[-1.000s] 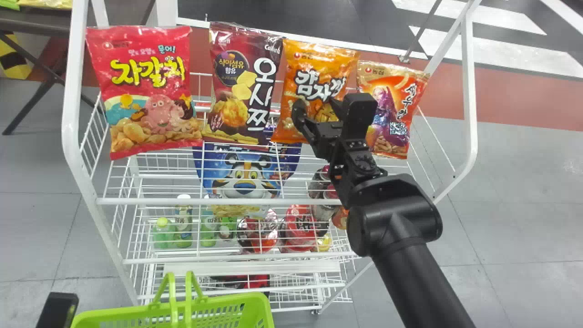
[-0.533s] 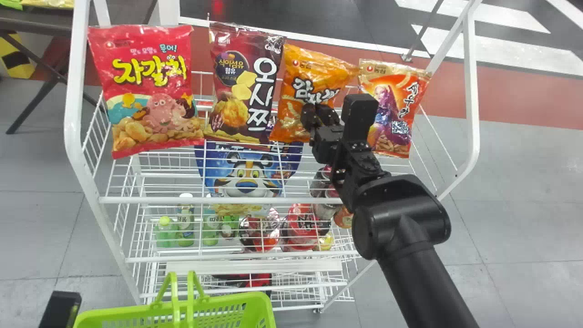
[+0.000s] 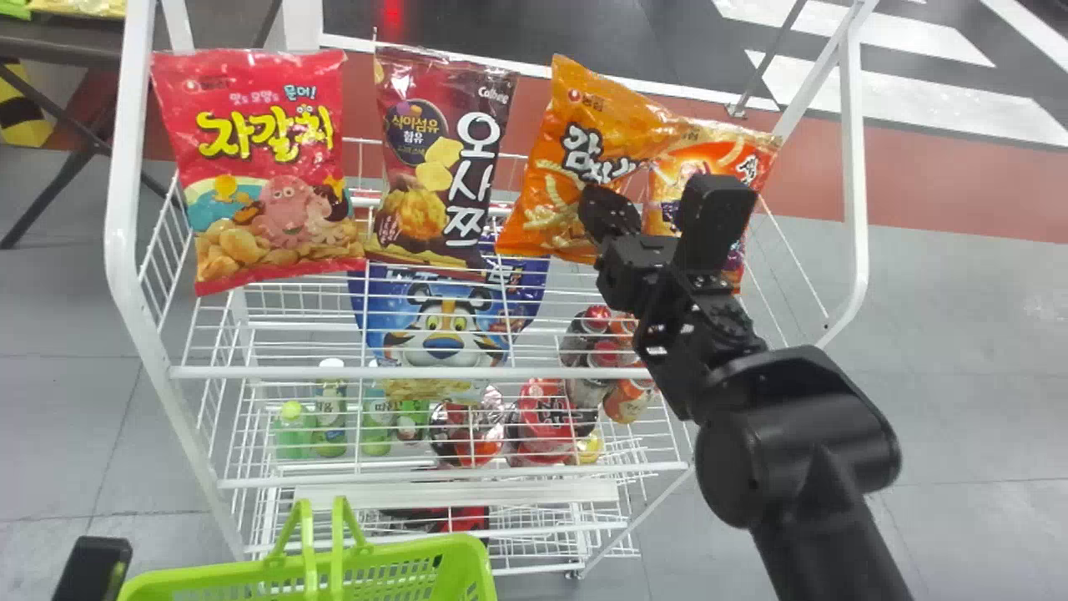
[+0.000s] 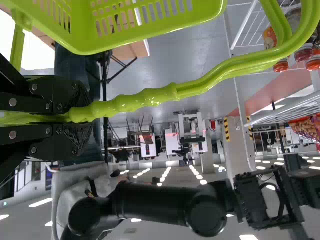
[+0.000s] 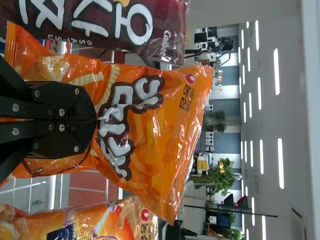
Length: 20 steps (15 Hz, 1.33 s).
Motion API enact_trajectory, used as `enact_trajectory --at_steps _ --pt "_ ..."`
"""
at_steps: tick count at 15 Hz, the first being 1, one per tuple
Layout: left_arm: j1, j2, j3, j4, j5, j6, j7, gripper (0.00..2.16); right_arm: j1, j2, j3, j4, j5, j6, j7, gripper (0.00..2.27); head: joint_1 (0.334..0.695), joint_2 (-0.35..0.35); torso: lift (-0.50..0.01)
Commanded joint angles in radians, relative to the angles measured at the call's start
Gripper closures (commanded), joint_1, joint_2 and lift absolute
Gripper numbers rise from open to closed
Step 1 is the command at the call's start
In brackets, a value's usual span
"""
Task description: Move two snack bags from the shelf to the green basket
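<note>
In the head view my right gripper (image 3: 613,215) is at the orange snack bag (image 3: 557,196), which leans over the red-orange bag (image 3: 691,171) beside it. In the right wrist view the same gripper (image 5: 94,120) is shut on the orange bag (image 5: 150,150), whose film creases at the fingertips. The maroon bag (image 3: 438,159) and the red bag (image 3: 263,167) stand to the left on the top shelf. My left gripper (image 3: 93,568) is at the green basket (image 3: 384,558); in the left wrist view the gripper (image 4: 82,107) is shut on the basket's handle (image 4: 150,98).
The white wire rack (image 3: 334,371) has tall posts at both sides. Its lower tiers hold a blue bag (image 3: 446,321), bottles (image 3: 329,417) and red-capped jars (image 3: 596,355). A dark table (image 3: 58,42) is at the far left.
The right gripper's fingers have come together on the orange bag. The arm has shifted right, and the bag has tilted and moved with it across the red-orange one.
</note>
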State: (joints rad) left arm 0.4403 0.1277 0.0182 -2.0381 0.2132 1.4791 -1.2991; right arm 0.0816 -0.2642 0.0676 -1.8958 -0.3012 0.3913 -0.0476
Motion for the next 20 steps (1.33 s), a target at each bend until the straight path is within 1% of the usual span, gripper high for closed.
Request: enact_trajectory --at_steps 1,2,6,8,10,12,16,18,19,20 --pt "0.001 0.001 0.016 -0.037 0.003 0.02 -0.002 1.98 0.101 -0.04 -0.043 -0.195 -0.046 0.142 0.0 1.9 0.695 -0.295 -0.018" --pt "0.003 0.001 0.025 -0.06 0.006 0.045 -0.002 1.98 0.142 -0.052 -0.065 -0.276 -0.061 0.231 -0.005 1.9 0.695 -0.297 -0.018" --pt "-0.009 0.0 0.034 -0.109 0.015 0.091 -0.002 1.98 0.282 -0.067 -0.16 -0.522 -0.153 0.55 -0.009 1.9 0.695 -0.318 -0.018" --pt "-0.009 -0.002 0.035 -0.133 0.023 0.092 0.0 1.98 0.337 -0.07 -0.213 -0.618 -0.23 0.731 -0.009 1.9 0.695 -0.337 -0.018" --pt "-0.009 -0.005 0.034 -0.14 0.025 0.092 0.001 1.98 0.386 -0.066 -0.253 -0.68 -0.308 0.854 -0.009 1.9 0.695 -0.35 -0.018" --pt "-0.009 -0.011 0.032 -0.139 0.021 0.092 0.008 1.98 0.426 -0.055 -0.25 -0.712 -0.351 0.955 -0.002 1.9 0.695 -0.35 -0.018" --pt "-0.009 -0.014 0.031 -0.136 0.021 0.091 0.009 1.98 0.448 -0.035 -0.227 -0.717 -0.458 1.114 0.038 1.9 0.695 -0.35 -0.018" --pt "-0.012 -0.016 0.031 -0.134 0.021 0.091 0.011 1.98 0.446 -0.029 -0.201 -0.721 -0.464 1.181 0.037 1.9 0.695 -0.33 -0.018" --pt "-0.014 -0.016 0.029 -0.134 0.021 0.091 0.011 1.98 0.442 -0.029 -0.183 -0.721 -0.474 1.181 0.037 1.9 0.695 -0.314 -0.018" --pt "-0.015 -0.016 0.029 -0.134 0.021 0.091 0.011 1.98 0.44 -0.021 -0.172 -0.718 -0.495 1.181 0.037 1.9 0.695 -0.307 -0.018"
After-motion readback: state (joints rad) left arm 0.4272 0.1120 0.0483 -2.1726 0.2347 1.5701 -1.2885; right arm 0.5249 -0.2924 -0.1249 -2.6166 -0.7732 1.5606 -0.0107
